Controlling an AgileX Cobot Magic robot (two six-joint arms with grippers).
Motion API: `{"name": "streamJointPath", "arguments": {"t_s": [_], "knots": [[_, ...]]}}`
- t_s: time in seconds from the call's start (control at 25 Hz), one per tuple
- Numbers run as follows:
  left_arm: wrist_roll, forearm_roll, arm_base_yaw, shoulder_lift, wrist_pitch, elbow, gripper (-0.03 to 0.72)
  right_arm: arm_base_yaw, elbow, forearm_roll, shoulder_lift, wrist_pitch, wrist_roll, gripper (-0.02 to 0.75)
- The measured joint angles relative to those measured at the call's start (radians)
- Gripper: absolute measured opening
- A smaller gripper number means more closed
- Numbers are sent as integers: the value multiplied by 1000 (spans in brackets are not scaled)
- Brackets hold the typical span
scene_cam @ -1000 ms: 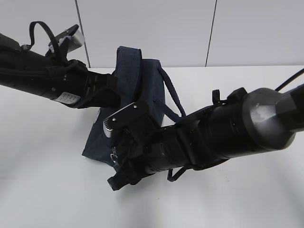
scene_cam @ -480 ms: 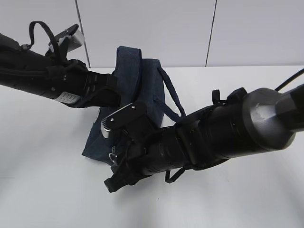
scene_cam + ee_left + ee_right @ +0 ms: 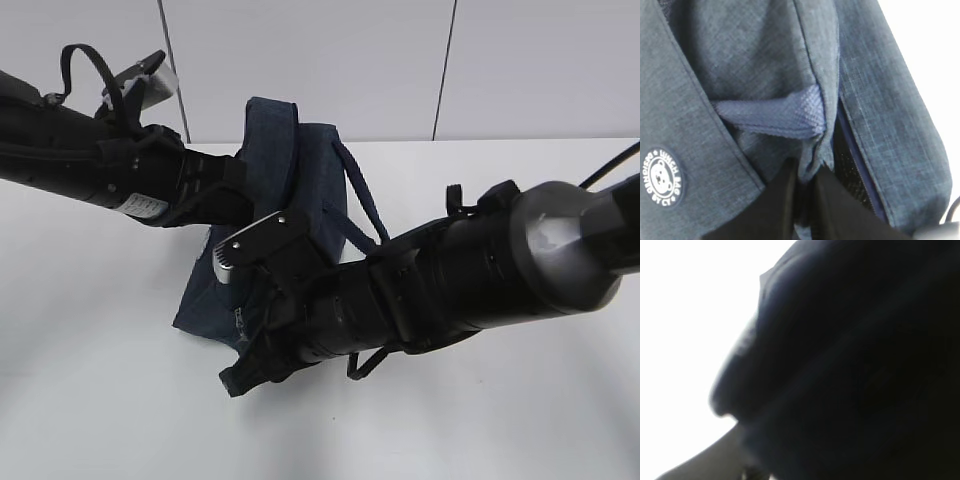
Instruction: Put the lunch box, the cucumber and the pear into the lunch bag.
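The navy lunch bag (image 3: 300, 165) stands mid-table between both arms. My left gripper (image 3: 243, 204) reaches in from the left to its upper edge. The left wrist view shows this gripper (image 3: 806, 171) shut on a fold of the bag's (image 3: 740, 60) fabric, beside the black zipper (image 3: 850, 167). My right arm lies across the bag's front, with its gripper (image 3: 238, 378) low at the near corner. Dark, blurred bag fabric (image 3: 850, 365) fills the right wrist view, hiding the jaws. The lunch box, the cucumber and the pear are out of view.
The white table (image 3: 100, 390) spreads to the left and front of the bag. The bag's loop handle (image 3: 362, 205) hangs on its right side, above my right arm. A round white badge (image 3: 662, 176) marks the bag's side.
My right wrist has barely moved along the bag's front. The left arm and its pinch on the fabric have not moved.
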Motion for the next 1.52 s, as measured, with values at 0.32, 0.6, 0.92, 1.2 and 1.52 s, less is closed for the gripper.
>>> {"name": "streamJointPath", "arguments": {"t_s": [0.32,0.6,0.92,1.2,1.52], "knots": [[0,0,0,0,5,0,3,0,-4,0,-2,-32,2,268],[2,0,0,0,12,0,3,0,-11,0,-2,-20,4,265],[3,0,0,0,15,0,3,0,-11,0,-2,-15,6,137],[4,0,0,0,14,0,3,0,-11,0,-2,23,-2,18],[23,0,0,0,1,0,3,0,-11,0,-4,78,-4,18]]}}
